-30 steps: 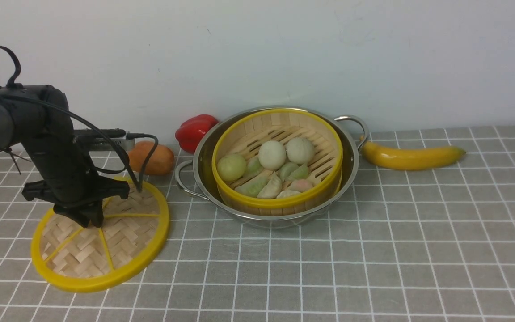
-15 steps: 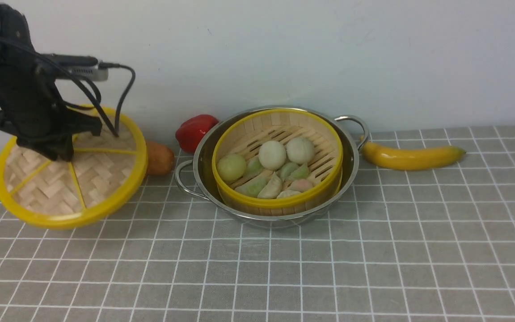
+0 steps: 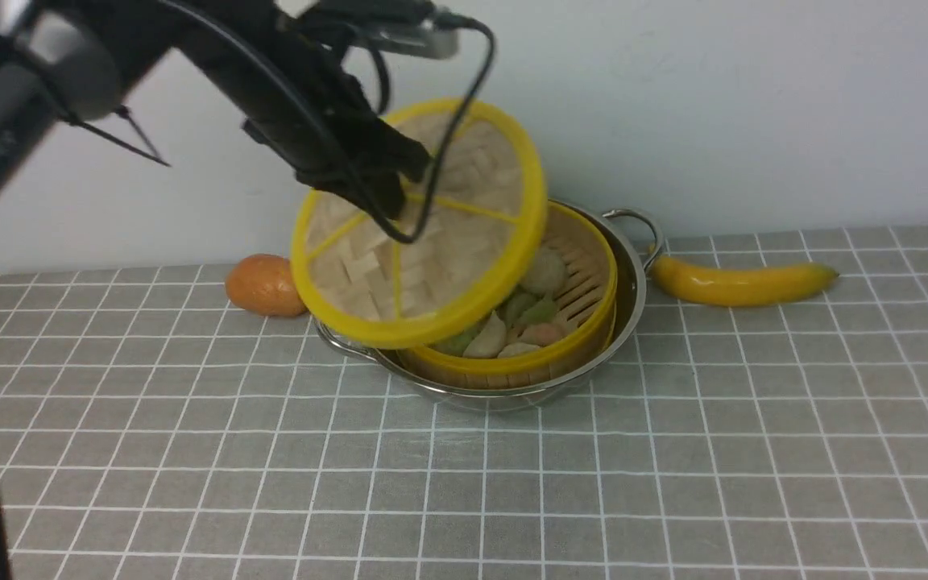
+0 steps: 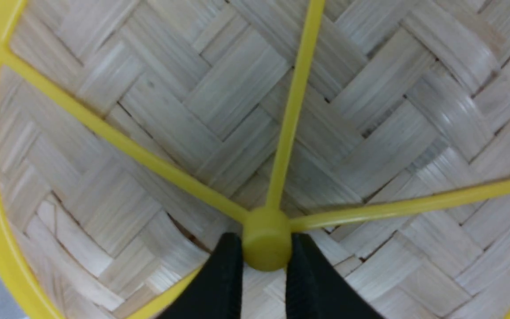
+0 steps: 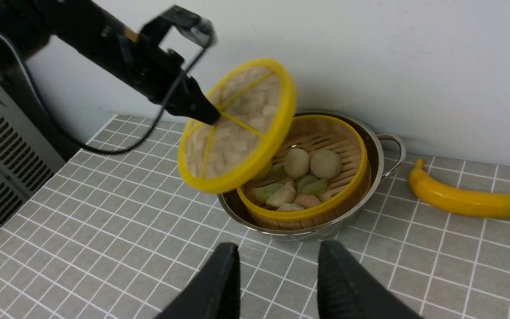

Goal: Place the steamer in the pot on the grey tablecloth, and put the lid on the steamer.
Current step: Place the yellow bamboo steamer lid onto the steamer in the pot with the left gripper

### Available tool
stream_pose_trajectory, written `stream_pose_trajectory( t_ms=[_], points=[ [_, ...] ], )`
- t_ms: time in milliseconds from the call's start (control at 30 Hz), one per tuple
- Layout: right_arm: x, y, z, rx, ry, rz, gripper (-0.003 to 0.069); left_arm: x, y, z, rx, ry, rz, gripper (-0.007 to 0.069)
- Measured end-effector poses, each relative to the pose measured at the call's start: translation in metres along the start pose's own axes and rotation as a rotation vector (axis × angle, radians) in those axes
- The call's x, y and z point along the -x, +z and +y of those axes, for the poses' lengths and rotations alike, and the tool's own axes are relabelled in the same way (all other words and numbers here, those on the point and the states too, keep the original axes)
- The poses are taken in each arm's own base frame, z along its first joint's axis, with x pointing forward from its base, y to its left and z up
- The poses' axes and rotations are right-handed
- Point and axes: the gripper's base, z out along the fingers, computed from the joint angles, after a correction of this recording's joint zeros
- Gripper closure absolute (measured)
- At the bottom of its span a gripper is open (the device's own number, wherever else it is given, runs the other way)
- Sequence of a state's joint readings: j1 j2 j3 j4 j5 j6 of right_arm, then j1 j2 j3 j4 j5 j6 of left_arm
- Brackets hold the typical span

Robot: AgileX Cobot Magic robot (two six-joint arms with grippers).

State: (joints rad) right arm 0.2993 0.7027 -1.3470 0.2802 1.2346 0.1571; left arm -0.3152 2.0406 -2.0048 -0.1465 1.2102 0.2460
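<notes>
The steamer [image 3: 577,338] [image 5: 326,208] sits inside the steel pot [image 3: 629,302] [image 5: 370,146] on the grey tablecloth [image 3: 673,451], holding several buns and dumplings. My left gripper [image 3: 399,201] [image 4: 264,241] is shut on the centre hub of the lid [image 3: 432,266] [image 4: 148,133] [image 5: 237,133]. The lid hangs tilted in the air over the steamer's left half, hiding part of it. My right gripper [image 5: 279,252] is open and empty, hovering over the cloth in front of the pot; it is out of the front view.
A yellow banana [image 3: 742,282] [image 5: 467,199] lies on the cloth right of the pot. An orange fruit [image 3: 264,284] rests left of the pot near the wall. The left arm and its cable [image 3: 448,121] reach in from the upper left.
My left gripper has lifted the lid off the cloth at the left and carried it up and to the right, to a tilted spot over the steamer. The red pepper is now hidden.
</notes>
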Motion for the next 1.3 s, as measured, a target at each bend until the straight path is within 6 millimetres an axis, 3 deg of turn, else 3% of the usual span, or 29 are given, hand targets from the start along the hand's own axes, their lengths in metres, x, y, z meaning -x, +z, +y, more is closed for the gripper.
stream_pose_trajectory(
  t_ms=[67, 300, 867, 1300],
  points=[
    [0.000, 0.000, 0.001, 0.015, 0.007, 0.002, 0.0395, 0.006, 0.021, -0.014, 0.039, 0.052, 0.029, 0.0511],
    [0.000, 0.000, 0.003, 0.033, 0.015, 0.005, 0.0395, 0.019, 0.063, -0.038, 0.074, 0.134, 0.030, 0.0511],
    [-0.001, 0.000, 0.004, 0.047, 0.024, 0.007, 0.0395, 0.025, 0.093, -0.034, 0.089, 0.134, -0.016, 0.0511],
    [-0.001, 0.000, 0.004, 0.047, 0.024, 0.007, 0.0395, 0.026, 0.096, -0.034, 0.091, 0.135, -0.033, 0.0511]
  ],
)
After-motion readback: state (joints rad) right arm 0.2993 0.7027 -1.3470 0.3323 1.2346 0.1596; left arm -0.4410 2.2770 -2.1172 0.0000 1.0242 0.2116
